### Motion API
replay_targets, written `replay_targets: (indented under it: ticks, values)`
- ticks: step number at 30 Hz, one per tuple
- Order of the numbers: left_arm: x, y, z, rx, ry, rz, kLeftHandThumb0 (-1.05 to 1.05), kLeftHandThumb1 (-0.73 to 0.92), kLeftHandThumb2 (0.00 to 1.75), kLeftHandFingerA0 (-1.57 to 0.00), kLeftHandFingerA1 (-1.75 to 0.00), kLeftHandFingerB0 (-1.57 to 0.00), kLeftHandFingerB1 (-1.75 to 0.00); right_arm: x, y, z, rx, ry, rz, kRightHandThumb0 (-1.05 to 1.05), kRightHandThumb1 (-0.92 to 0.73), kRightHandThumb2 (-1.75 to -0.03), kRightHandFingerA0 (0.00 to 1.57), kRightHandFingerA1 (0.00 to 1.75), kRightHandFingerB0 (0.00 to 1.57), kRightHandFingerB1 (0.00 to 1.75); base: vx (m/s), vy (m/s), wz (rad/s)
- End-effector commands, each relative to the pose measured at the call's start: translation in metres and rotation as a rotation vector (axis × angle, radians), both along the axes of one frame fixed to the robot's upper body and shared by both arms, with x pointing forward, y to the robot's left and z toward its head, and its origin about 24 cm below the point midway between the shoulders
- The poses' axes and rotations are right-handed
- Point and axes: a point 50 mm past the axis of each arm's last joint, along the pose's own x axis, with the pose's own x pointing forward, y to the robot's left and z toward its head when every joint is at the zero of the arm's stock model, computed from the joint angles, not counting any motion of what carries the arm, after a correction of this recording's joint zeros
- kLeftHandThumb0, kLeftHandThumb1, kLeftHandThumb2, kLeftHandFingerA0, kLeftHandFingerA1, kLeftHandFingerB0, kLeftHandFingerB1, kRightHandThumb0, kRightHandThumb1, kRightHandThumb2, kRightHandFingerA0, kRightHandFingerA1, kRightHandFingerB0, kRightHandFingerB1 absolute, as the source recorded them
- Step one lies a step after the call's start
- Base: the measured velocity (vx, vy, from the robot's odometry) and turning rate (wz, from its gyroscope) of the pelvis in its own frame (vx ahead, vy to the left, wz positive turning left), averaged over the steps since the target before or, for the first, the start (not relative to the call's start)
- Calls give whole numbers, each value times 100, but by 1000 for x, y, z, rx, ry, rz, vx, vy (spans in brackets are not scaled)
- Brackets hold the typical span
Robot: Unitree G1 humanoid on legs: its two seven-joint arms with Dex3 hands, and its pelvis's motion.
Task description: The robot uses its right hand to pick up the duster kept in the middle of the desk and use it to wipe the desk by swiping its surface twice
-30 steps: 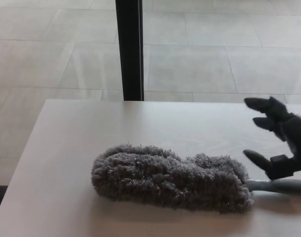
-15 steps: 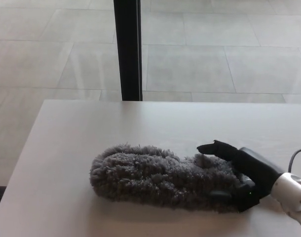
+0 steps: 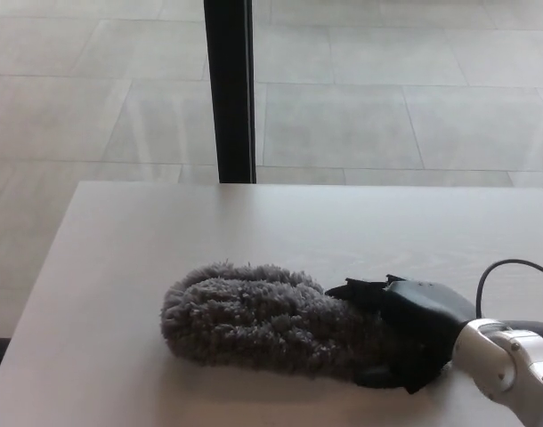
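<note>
Duster (image 3: 254, 320) on pale desk (image 3: 120, 267) (tiled floor (image 3: 360, 107))

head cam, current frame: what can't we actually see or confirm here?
- Duster handle: head view, partly hidden under the right hand.
- Right hand grip: fingers lie over the duster's right end; closure on the handle is not visible.
- Left hand: not in view.
- Desk: near and right edges cut off by the frame.

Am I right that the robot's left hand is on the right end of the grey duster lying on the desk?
Not quite: the head view shows the right hand, coming in from the right edge, on that end of the grey duster, which lies on the desk. The left hand is out of sight.
</note>
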Motion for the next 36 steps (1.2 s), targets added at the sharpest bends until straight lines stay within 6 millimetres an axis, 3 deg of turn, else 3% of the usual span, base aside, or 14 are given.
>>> replay_targets:
  ticks: [1, 4, 5, 10, 12, 16, 20, 21, 22, 25, 30, 33, 34, 36]
  values:
    - [-6, 10, 6, -14, 0, 53, -53, 73, 61, -50, -69, -36, -49, -34, -2, -33, -152, -228, 280, -34, -83, -70, 69, 135, 54, 57, 0, 0, 0]
    - [-5, 10, 8, -16, -4, 30, -55, 57, 95, -47, -71, -31, -58, -40, -3, -37, -122, -339, 288, -36, -82, -70, 77, 165, 68, 75, 0, 0, 0]
    - [-5, 10, 7, -13, -1, 28, -54, 73, 62, -50, -71, -37, -50, -41, -4, -37, -120, -359, 297, -36, -81, -70, 74, 164, 73, 80, 0, 0, 0]
    - [-3, 10, 8, -24, -18, 22, -53, 74, 62, -46, -67, -33, -47, -48, -6, -41, -80, -488, 317, -31, -78, -74, 67, 171, 70, 127, 0, 0, 0]
    - [-3, 10, 8, -20, -19, 22, -56, 57, 95, -46, -70, -29, -56, -51, -7, -44, -90, -516, 333, -31, -79, -71, 72, 175, 59, 157, 0, 0, 0]
    - [-2, 10, 9, -23, -32, 21, -53, 73, 61, -50, -68, -36, -47, -59, -8, -55, -128, -533, 339, -29, -65, -70, 86, 175, 63, 142, 0, 0, 0]
    - [-1, 10, 9, -26, -46, 0, -54, 73, 61, -46, -67, -34, -47, -61, -8, -59, -151, -490, 365, -37, -56, -103, 119, 133, 80, 107, 0, 0, 0]
    - [-1, 9, 9, -28, -47, -1, -57, 57, 95, -46, -70, -32, -58, -62, -7, -60, -157, -485, 369, -39, -56, -102, 121, 134, 80, 105, 0, 0, 0]
    - [0, 9, 9, -26, -44, -3, -56, 57, 95, -46, -70, -32, -58, -62, -7, -61, -156, -480, 371, -36, -71, -72, 99, 174, 79, 110, 0, 0, 0]
    - [1, 9, 10, -26, -45, -10, -53, 74, 62, -46, -68, -36, -49, -64, -7, -64, -159, -465, 380, -45, -58, -76, 107, 159, 90, 95, 0, 0, 0]
    - [3, 9, 11, -25, -49, -15, -54, 57, 95, -46, -70, -33, -58, -74, -7, -69, -174, -554, 480, -38, -71, -69, 95, 174, 70, 119, 0, 0, 0]
    - [6, 8, 11, -27, -57, -17, -55, 57, 95, -46, -69, -34, -58, -77, -8, -69, -167, -612, 532, -41, -49, -96, 119, 135, 80, 110, 0, 0, 0]
    - [6, 8, 11, -20, -57, -27, -53, 74, 62, -48, -66, -38, -49, -80, -9, -72, -178, -654, 593, -35, -62, -68, 93, 175, 73, 128, 0, 0, 0]
    - [6, 7, 10, -14, -38, -52, -57, 59, 96, -46, -68, -32, -57, -81, -11, -74, -200, -609, 609, -45, -50, -97, 123, 136, 82, 106, 0, 0, 0]
